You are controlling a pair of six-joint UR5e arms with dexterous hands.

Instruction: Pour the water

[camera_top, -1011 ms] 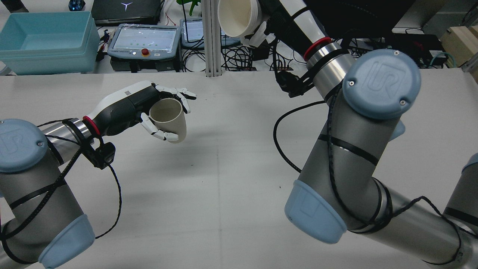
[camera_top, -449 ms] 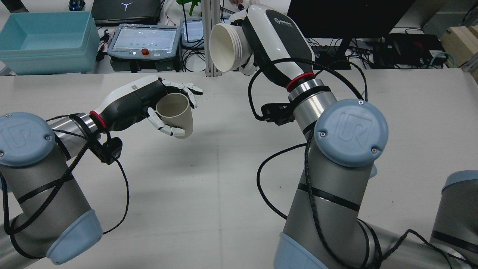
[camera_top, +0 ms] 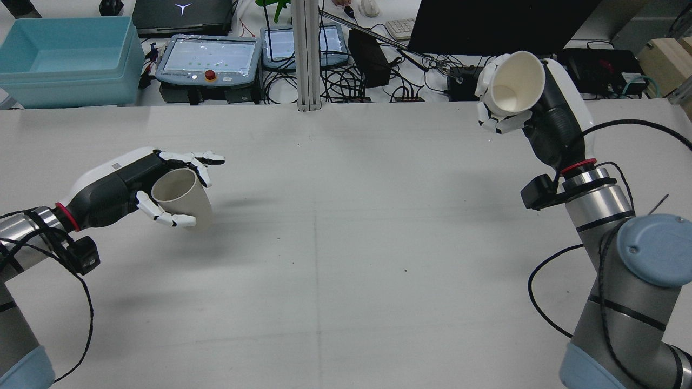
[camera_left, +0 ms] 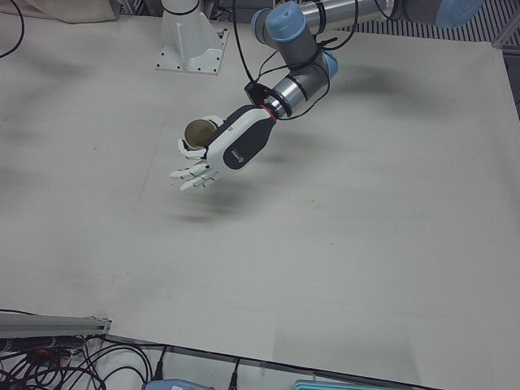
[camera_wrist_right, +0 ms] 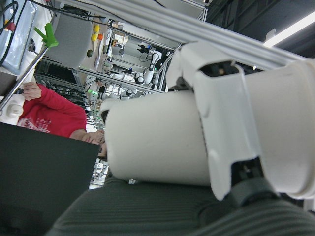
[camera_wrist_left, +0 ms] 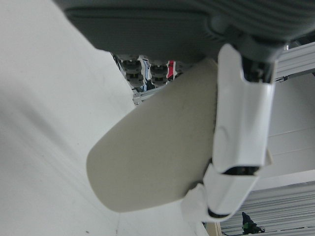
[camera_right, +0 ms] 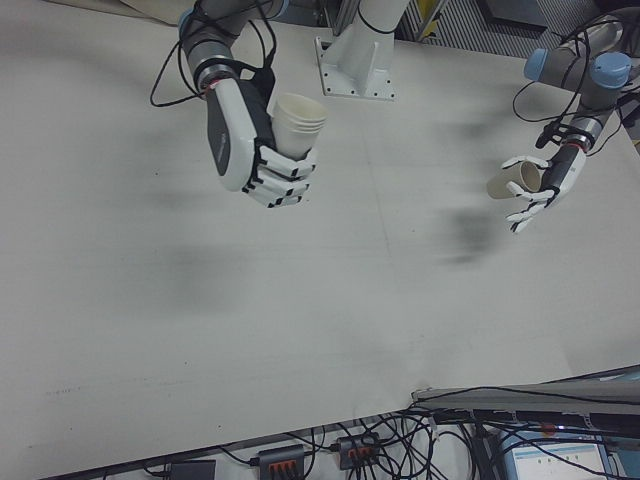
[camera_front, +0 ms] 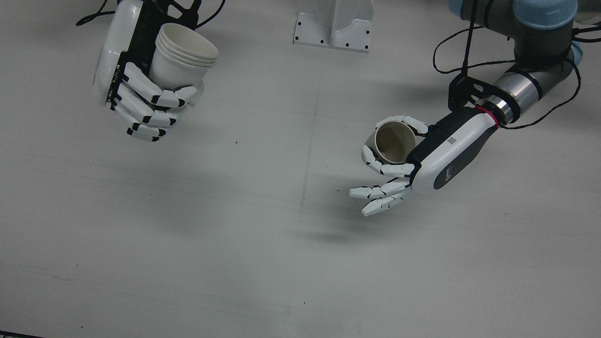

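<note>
My left hand (camera_top: 124,189) is shut on a beige paper cup (camera_top: 181,201) and holds it well above the table (camera_top: 346,216) at the left, with its mouth tilted toward the rear camera. The front view shows the same left hand (camera_front: 436,155) with the beige cup (camera_front: 394,143), some fingers spread. My right hand (camera_top: 546,113) is shut on a stack of nested white cups, held high at the far right and tilted. It also shows in the front view (camera_front: 183,51). No water is visible in any of the cups.
A blue bin (camera_top: 65,59), a teach pendant (camera_top: 208,59), cables and a monitor lie beyond the table's far edge. An aluminium post (camera_top: 305,54) stands at the far middle. A white pedestal base (camera_front: 333,26) sits on the table between the arms.
The two hands have moved apart. The right hand swung the white cups from the far centre to the far right. The left hand carried the beige cup left and lower.
</note>
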